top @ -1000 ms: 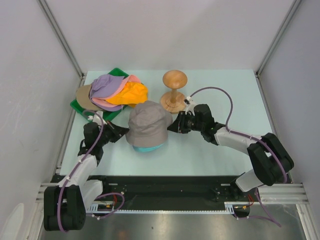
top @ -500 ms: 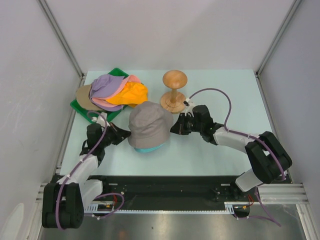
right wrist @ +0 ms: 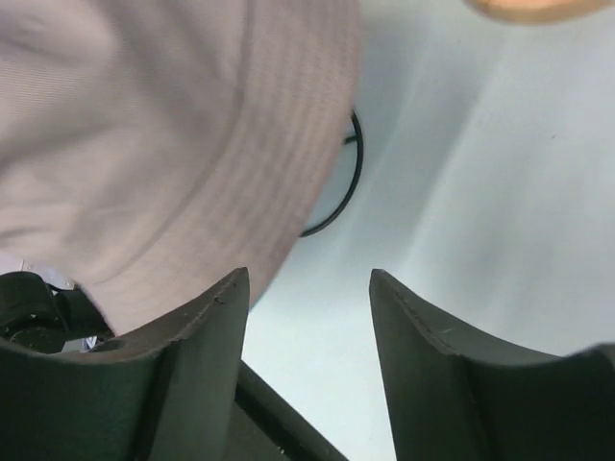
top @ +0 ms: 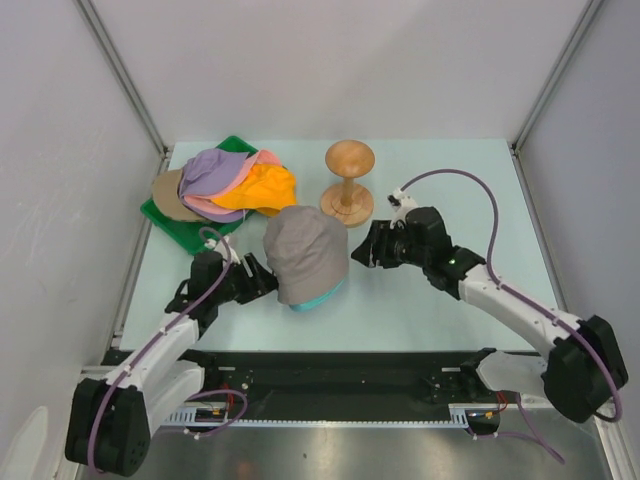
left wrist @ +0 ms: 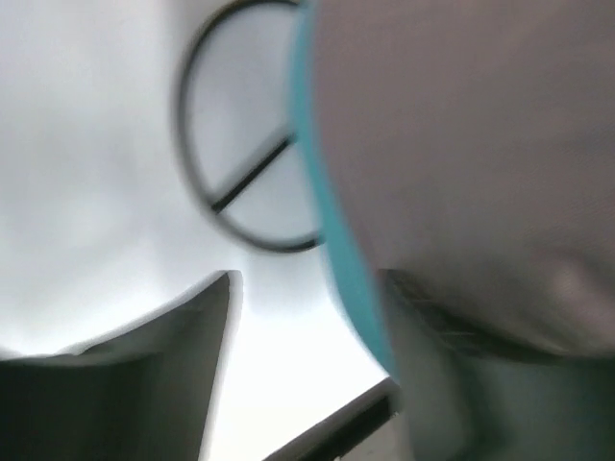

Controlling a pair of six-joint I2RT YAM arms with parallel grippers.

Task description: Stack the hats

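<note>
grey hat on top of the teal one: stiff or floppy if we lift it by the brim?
Likely floppy: the grey hat is creased cloth slumped over the teal hat. Probably light: thin fabric, no stiff frame showing. It may drag the teal hat along, since it covers nearly all of it.

A pale mint table point(top: 450, 180) fills the middle of the enclosure. Plain white walls close it in: a left wall point(top: 50, 200), a far wall point(top: 330, 60) and a right wall point(top: 600, 180). Slanted aluminium posts mark the far left corner point(top: 120, 70) and the far right corner point(top: 560, 70). Along the near edge run a black strip point(top: 330, 375) and a silver rail point(top: 350, 425), with a brushed metal sheet point(top: 330, 455) nearest. The light is soft and even, and the shadows are faint.
</note>
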